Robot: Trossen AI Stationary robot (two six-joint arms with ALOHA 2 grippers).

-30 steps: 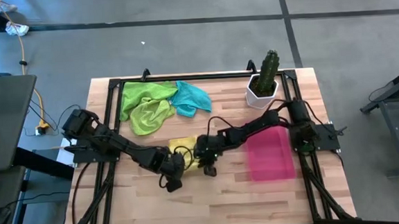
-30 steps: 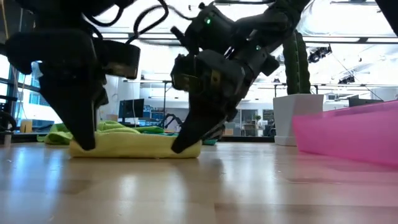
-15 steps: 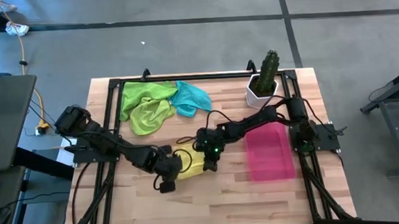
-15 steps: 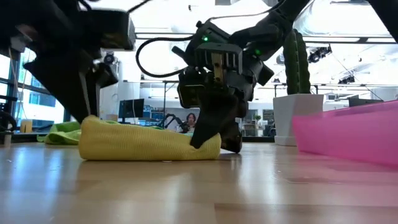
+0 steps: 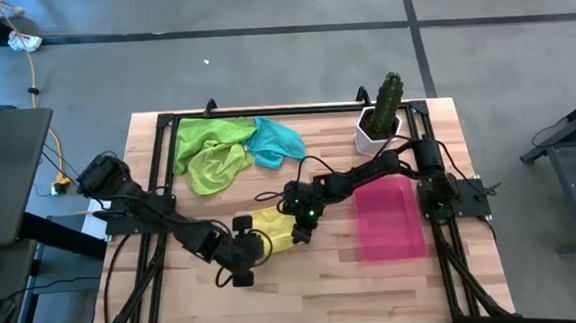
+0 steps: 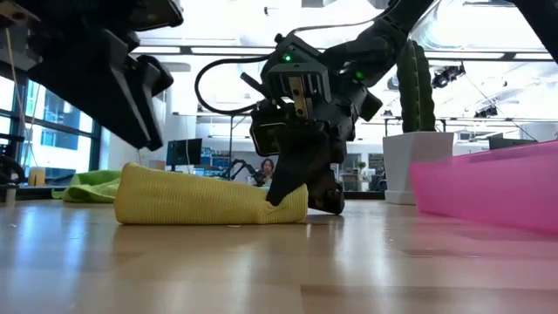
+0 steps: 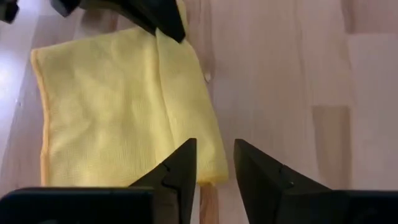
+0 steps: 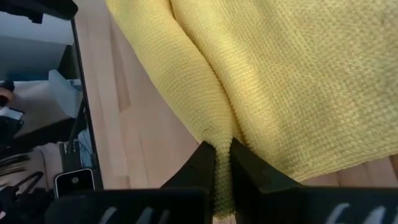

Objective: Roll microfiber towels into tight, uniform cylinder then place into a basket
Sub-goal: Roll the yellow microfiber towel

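Note:
The yellow microfiber towel (image 5: 272, 229) lies folded over on the table's middle, its underside on the wood. My right gripper (image 8: 222, 157) is shut on its right end. My left gripper (image 7: 214, 163) hangs open a little above the towel's left end (image 6: 131, 179), with the towel's corner (image 7: 208, 175) below the gap between its fingers, and touches nothing. Two lime green towels (image 5: 207, 151) and a teal one (image 5: 281, 142) lie crumpled at the far left. The pink basket (image 5: 390, 221) stands to the right. My right gripper pinches a raised fold (image 8: 219, 138) at the yellow towel's right end between its two fingers. The fingers slant down at it from the table's right side (image 6: 288, 187). The towel lies on the table, thick and slack, stretching away to the left.
A white pot with a green cactus (image 5: 380, 124) stands at the far right, behind the basket. A black frame (image 5: 265, 113) runs along the table's far edge and sides. Bare wood (image 5: 316, 290) lies along the near edge.
My left gripper has opened, let go of the towel's left end, rolled, and risen. My right gripper has rolled while staying shut on the right end. The yellow towel has gone from flat and thin to folded over and thicker, nearer the front.

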